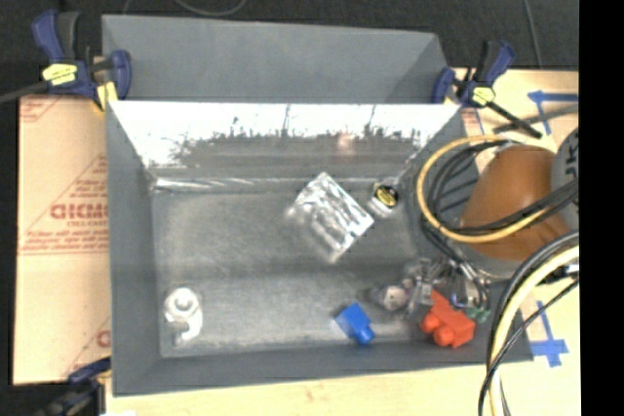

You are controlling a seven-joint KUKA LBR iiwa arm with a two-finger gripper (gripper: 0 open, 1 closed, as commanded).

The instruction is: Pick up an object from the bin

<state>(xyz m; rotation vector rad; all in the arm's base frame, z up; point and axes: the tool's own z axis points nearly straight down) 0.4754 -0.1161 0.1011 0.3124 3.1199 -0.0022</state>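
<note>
Fingers [422, 285] are down low in the bin's [132, 239] near right corner, tucked under the arm's orange cover [512, 200] and its loops of cable, and whether they are spread or closed I cannot tell, there's too much metal and wire in the way. Right at their tips, on the left side, sits a small grey lump [394, 296], touching or very nearly so. Just beside them towards the near wall lies a chunky orange block [448, 324]. A little further left along that wall, a blue piece [355, 323]. Mid-floor, a crumpled clear plastic packet [331, 214]; near it, a small yellow-and-black bit [387, 197]. Far off in the near left corner, a white object [182, 312].
</note>
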